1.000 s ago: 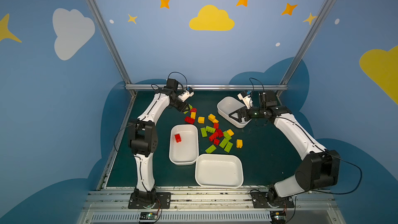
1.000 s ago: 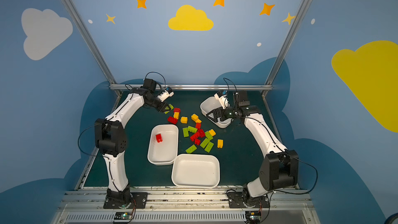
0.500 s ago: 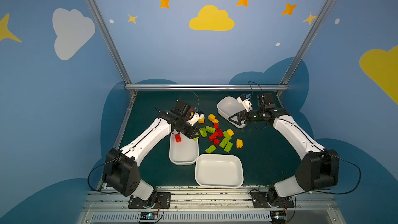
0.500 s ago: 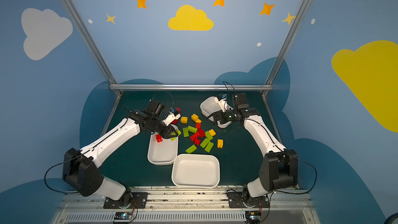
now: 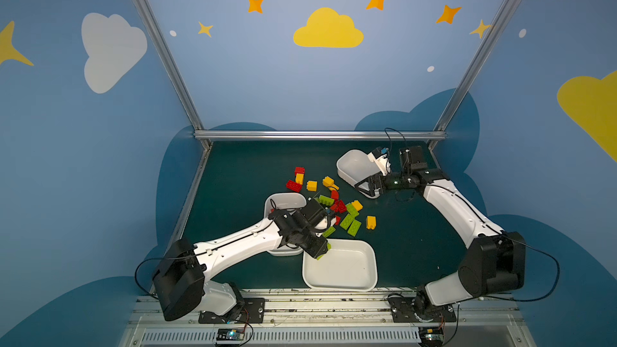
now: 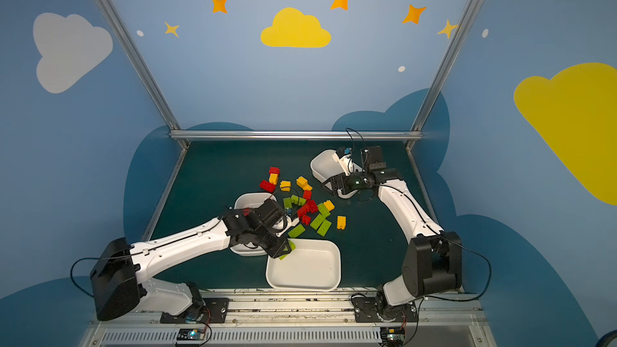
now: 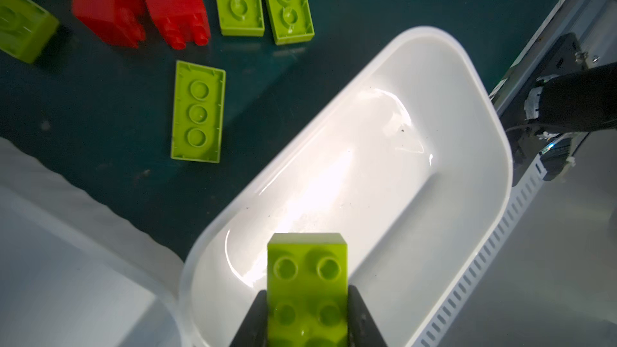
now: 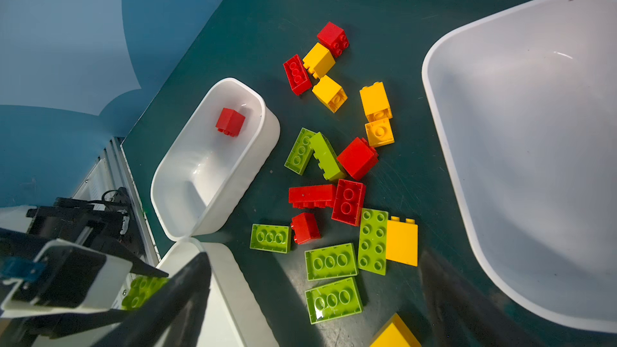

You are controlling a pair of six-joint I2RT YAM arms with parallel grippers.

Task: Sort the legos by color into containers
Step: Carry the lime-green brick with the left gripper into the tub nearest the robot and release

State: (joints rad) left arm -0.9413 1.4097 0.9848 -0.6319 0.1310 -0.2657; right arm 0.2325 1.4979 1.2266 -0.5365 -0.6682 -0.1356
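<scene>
left claw (image 7: 307, 308): clamped shut on the green brick (image 7: 307, 275), with a black finger (image 7: 255, 315) on each long side. The studs face the wrist camera and the brick's far end juts past the fingertips.
green brick: held in the air over the front tub (image 7: 384, 168), inside its rim, at the corner nearest the middle tub.
front tub: white, at the middle of the front edge of the desk (image 5: 250, 168), with its long side along that edge.
middle tub (image 8: 200, 175): white, left of the desk's centre, running front to back. Its front end is just beside the front tub's back left corner. The left arm crosses over it in both top views.
red brick (image 8: 230, 121): lies inside the middle tub, toward its back end.
back tub (image 5: 350, 165): white, near the desk's back right corner, set at a slant to the edges.
right claw (image 5: 364, 190): jaws spread wide and holding nothing, over the front end of the back tub. Whether it touches the rim cannot be told.
loose bricks (image 5: 337, 205): red, green and yellow, scattered on the desk's centre between the three tubs. A red and yellow group lies toward the back. Green oblong ones, several upside down, lie toward the front, nearest the front tub.
yellow brick (image 5: 370, 222): sits apart on the right of the scatter.
</scene>
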